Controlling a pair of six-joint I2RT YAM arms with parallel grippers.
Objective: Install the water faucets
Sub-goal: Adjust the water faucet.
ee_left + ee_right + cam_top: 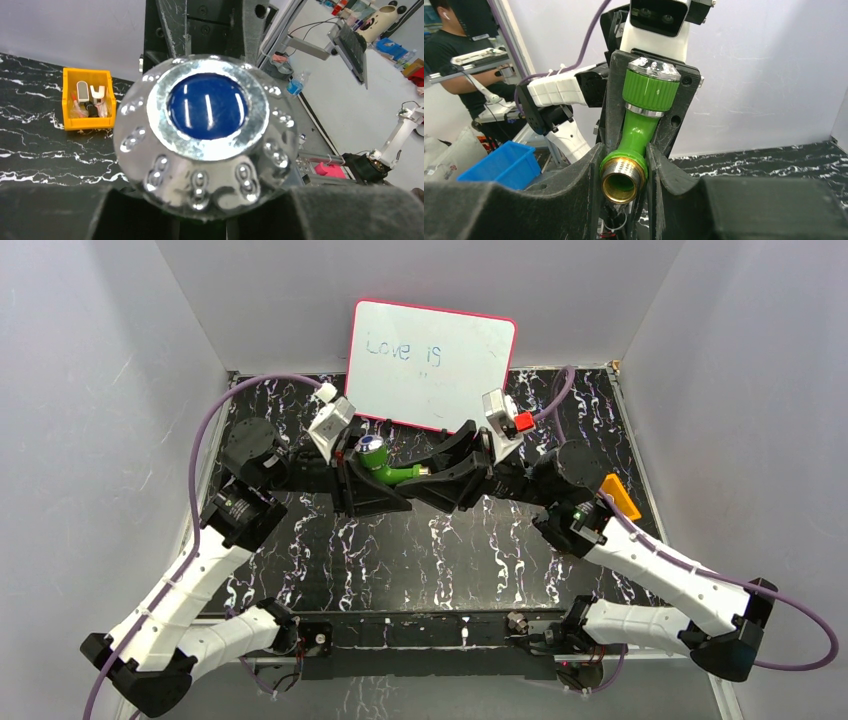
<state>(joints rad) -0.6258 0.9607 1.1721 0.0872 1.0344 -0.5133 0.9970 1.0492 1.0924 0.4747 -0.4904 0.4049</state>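
Note:
The water faucet (388, 470), a green tap with a blue-and-silver knob, hangs above the middle of the table between both grippers. My left gripper (358, 468) is shut on its knob end. In the left wrist view the knob (207, 107) fills the frame above that gripper (210, 222). My right gripper (440, 475) is opening on the other end. The right wrist view shows the green neck (640, 131) running down to the brass threaded end (623, 179), which is between that gripper's (624, 172) opening fingers.
A whiteboard (432, 365) leans on the back wall behind the grippers. An orange tray (620, 495) of small parts sits at the right side of the table. A small metal fitting (517, 621) stands on the black rail at the near edge.

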